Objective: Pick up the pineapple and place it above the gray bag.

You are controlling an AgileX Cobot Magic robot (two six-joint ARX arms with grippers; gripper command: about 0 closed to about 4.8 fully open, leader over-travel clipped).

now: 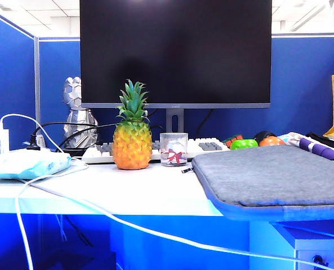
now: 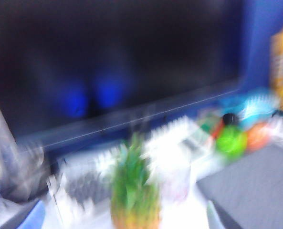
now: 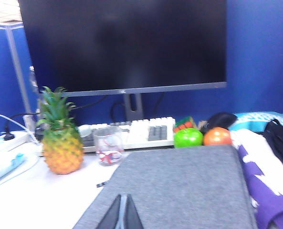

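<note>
Desktop [image 1: 127, 191]: pineapple [image 1: 132, 147] clear of gray bag [image 1: 274, 174]; right gripper [image 3: 122, 214] closed, empty, short of desk; left gripper open.

The white desk [image 1: 127, 194] is carrying the pineapple [image 1: 132, 135], standing upright near its middle, with a clear glass cup [image 1: 173, 149] just beside it. The gray bag [image 1: 274, 177] is lying flat on the right, overhanging the front edge. A pale blue packet [image 1: 26, 163] is resting at the left, a keyboard [image 1: 203, 146] behind, then a green fruit [image 1: 244, 144] and an orange fruit [image 1: 271, 141]
</note>
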